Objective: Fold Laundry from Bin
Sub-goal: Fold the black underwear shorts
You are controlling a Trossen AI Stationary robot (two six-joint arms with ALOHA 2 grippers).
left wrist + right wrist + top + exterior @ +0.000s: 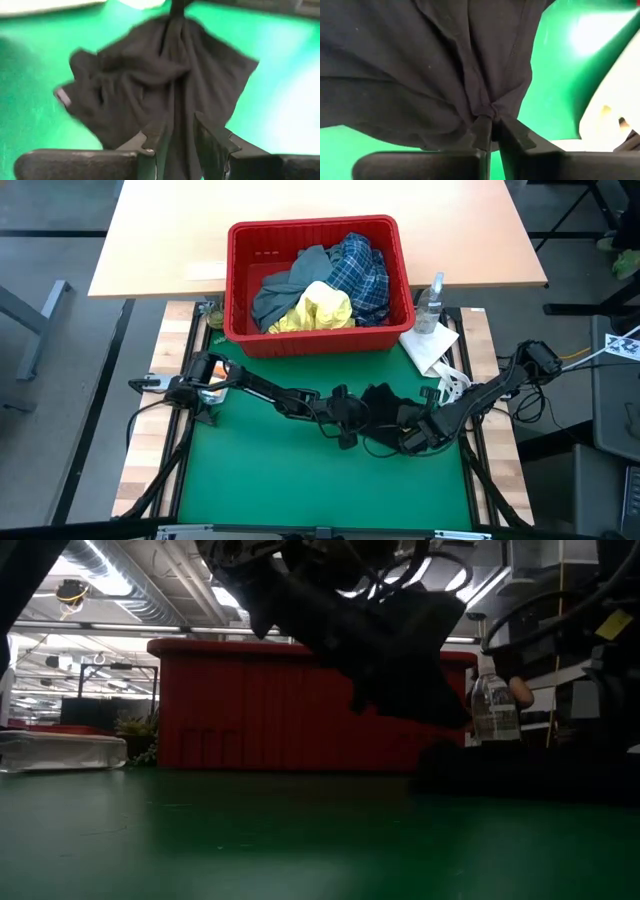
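Green matting (250, 470) fills my work surface. At its centre I hold the dark navy cloth garment (383, 402) aloft, left gripper (350, 427) open at the cloth and right gripper (415, 438) pinched on a bunch of it. At twelve o'clock, the red slotted plastic bin (318, 340) holds yellow, plaid and grey-blue laundry (315, 285). Nothing looks folded yet; I judge the job barely begun.
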